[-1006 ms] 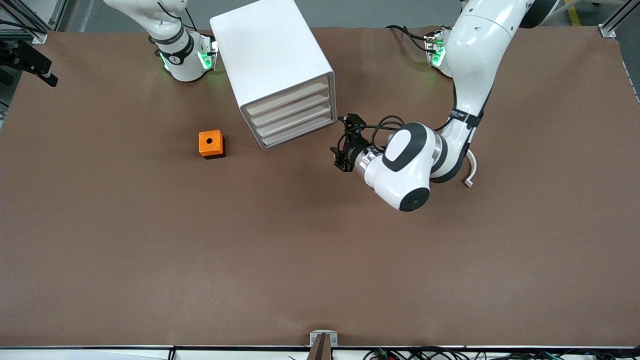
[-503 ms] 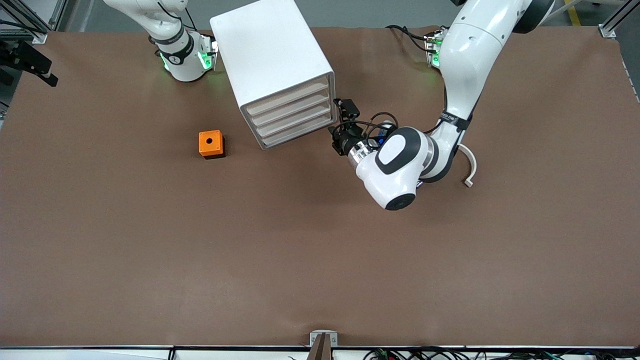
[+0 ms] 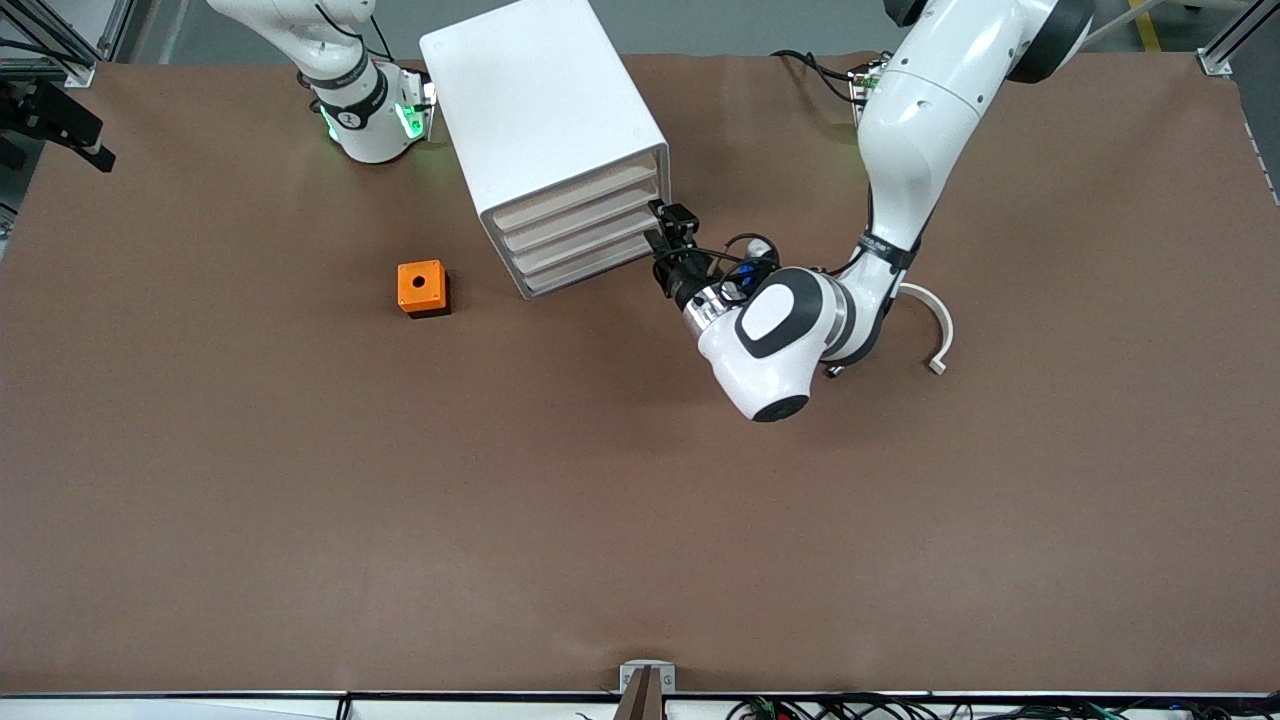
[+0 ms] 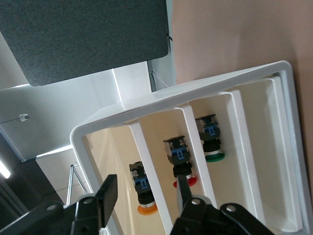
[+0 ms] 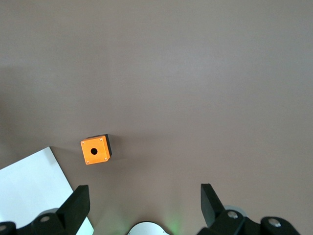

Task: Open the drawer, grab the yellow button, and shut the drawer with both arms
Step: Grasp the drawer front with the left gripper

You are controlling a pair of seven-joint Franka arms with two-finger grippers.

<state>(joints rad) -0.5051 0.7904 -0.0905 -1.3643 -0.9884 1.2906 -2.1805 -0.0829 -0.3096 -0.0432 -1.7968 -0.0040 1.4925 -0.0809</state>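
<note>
Left hand (image 3: 660,232) has moved in to the drawer unit (image 3: 545,130) front, fingers half-closed, gripping nothing visible (drawers not yet open). Right hand (image 5: 142,208) waits, wide open.

The front view looks steeply down from high across the brown cloth-covered table (image 3: 300,520), facing both arm bases along its top edge and taking in every edge. The left wrist camera sits close against the white plastic drawer cabinet (image 3: 545,130) (image 4: 205,93), peering into its compartments. The right wrist camera hangs high, looking straight down; it shares the small orange cube box with a round hole (image 3: 422,287) (image 5: 95,150) with the front view
</note>
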